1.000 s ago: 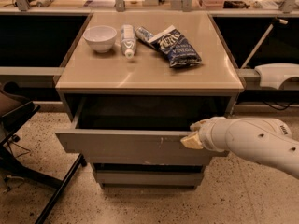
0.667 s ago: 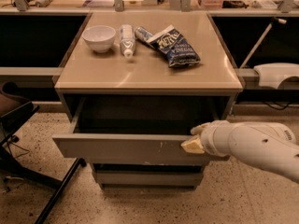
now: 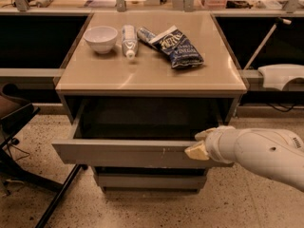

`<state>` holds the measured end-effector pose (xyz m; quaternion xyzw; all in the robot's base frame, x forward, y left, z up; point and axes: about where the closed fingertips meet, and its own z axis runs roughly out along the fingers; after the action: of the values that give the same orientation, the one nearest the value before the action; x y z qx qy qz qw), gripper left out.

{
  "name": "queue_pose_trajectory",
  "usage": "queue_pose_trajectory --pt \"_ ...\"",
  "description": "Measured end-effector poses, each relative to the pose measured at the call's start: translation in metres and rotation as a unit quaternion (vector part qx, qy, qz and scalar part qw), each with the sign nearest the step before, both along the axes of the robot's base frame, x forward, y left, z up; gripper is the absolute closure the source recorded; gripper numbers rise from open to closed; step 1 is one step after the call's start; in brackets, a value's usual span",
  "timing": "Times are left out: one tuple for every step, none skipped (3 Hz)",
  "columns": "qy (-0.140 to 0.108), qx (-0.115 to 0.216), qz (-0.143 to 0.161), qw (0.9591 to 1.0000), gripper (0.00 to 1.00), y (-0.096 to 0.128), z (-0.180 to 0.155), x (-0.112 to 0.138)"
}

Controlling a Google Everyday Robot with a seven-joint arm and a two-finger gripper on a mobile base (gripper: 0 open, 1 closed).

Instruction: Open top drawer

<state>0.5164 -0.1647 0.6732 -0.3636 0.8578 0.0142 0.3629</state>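
The top drawer [image 3: 118, 153] is a wide grey handleless drawer, pulled well out from under the tan cabinet top, its dark interior showing behind the front panel. Small white scratches mark the panel right of centre. My gripper [image 3: 199, 144] on the white arm sits at the right end of the drawer front, with its cream fingertips [image 3: 196, 152] hooked over the top edge of the panel. A slimmer grey drawer front [image 3: 149, 180] shows below, closed.
On the cabinet top [image 3: 152, 75] stand a white bowl [image 3: 100, 38], a lying white bottle [image 3: 128, 40] and a dark blue snack bag [image 3: 177, 47]. A black chair base [image 3: 19, 141] stands at the left. A white object [image 3: 281, 75] rests on the right ledge.
The drawer has slid further out toward the camera, and the gripper has come with it, staying at the right end of the front panel.
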Motion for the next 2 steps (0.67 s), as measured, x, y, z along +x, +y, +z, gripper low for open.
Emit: queue_pose_trajectory --pt "0.0 0.0 0.0 1.0 1.0 0.0 0.001 -0.001" --pt "0.003 0.002 -0.006 1.0 1.0 -0.001 0.001 -0.013"
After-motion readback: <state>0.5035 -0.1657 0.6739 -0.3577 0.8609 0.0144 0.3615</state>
